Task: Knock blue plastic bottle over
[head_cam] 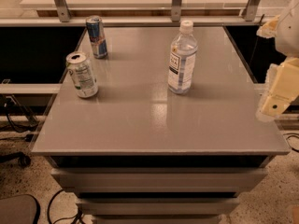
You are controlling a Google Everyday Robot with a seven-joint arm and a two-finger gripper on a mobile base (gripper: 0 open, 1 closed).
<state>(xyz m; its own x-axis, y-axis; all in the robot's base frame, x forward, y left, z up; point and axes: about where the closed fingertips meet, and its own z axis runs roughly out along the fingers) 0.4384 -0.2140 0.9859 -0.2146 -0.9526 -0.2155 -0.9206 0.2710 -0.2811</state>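
My pincer (276, 99) hangs at the right edge of view, just off the right side of the grey table (154, 125) and well apart from everything on it; whether it is spread or pressed together I cannot tell. Further in, on the left, a white-green can (81, 74) stands upright. Beyond it, right of centre, the blue plastic bottle (182, 59) stands upright, cap on. Farthest, back left, stands a blue-silver slim can (96, 36). I judge nothing done yet: the reach across and the push both lie ahead
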